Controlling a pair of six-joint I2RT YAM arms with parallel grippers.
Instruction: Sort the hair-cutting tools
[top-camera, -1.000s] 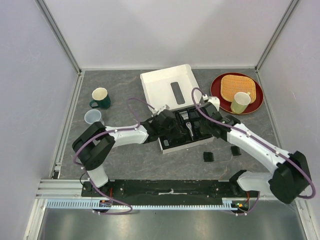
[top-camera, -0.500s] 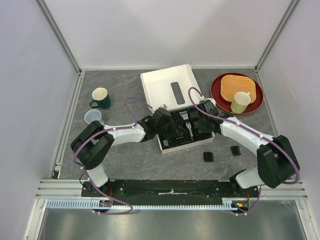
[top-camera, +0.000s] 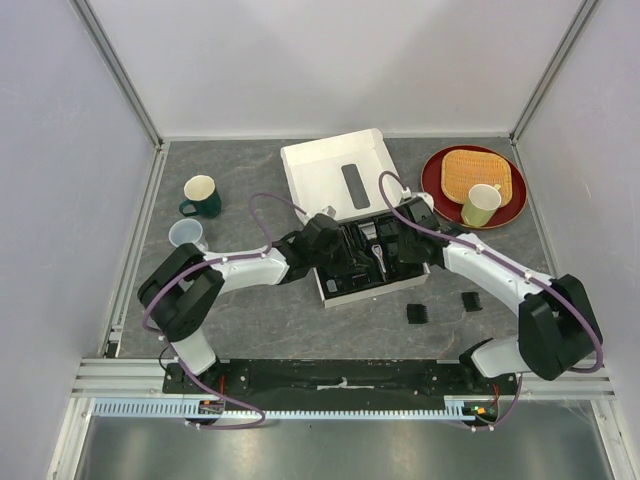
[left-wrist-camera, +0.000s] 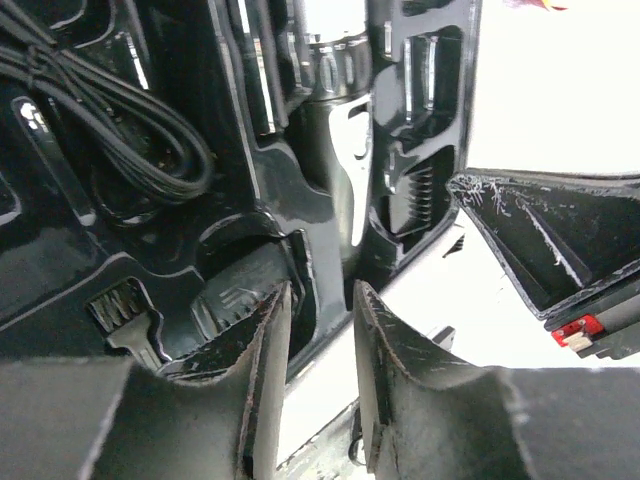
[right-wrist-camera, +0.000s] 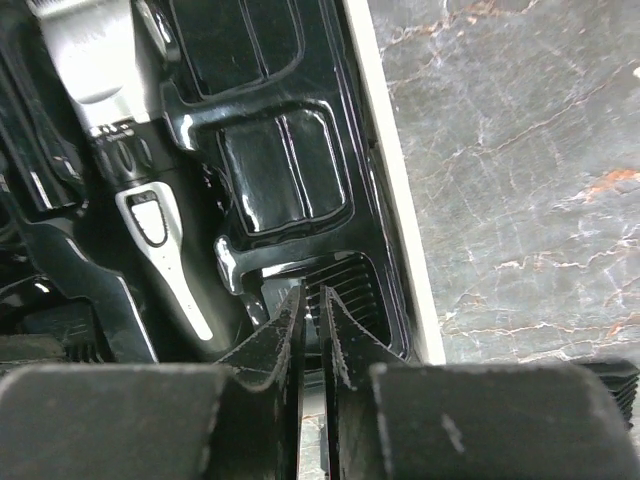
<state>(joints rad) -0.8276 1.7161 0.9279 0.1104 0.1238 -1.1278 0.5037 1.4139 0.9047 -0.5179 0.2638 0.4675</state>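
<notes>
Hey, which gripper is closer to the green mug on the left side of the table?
Left. The left gripper is over the tray's left half, nearer the green mug; the right gripper is over the tray's right half, farther away.

No text, label, brand or number can be read in any of the three views. The black tray insert (top-camera: 372, 262) and the white cardboard box (top-camera: 335, 175) carry no legible markings.
</notes>
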